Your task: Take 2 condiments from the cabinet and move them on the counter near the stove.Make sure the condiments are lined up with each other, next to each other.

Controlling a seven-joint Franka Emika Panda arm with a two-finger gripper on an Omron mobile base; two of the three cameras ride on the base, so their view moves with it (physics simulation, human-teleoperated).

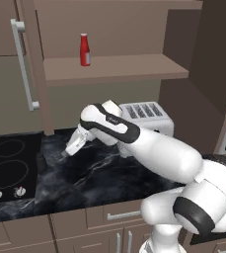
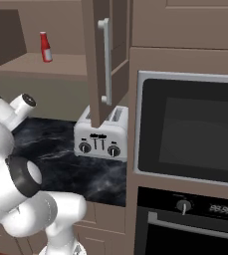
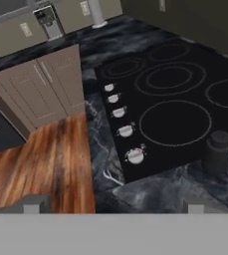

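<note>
Right, pincer (image 1: pixel 65 154) hangs low over the counter (image 1: pixel 99 173), jaws wide, nothing in them. Dark shaker (image 3: pixel 217 151) stands on the counter just beside the stove (image 3: pixel 175 94) edge, close to the pincer. Red bottle (image 1: pixel 85 50) upright on the cabinet shelf (image 1: pixel 129 66), well back from its front lip, w/ bare shelf to its right. Toaster (image 1: pixel 146 118) sits behind the arm.

The arm (image 1: pixel 159 153) beside the toaster (image 1: pixel 146 116) has smooth, rounded white shells, dark grey bands at its joints, and a pale gripper (image 1: pixel 70 150) with dark tips.
</note>
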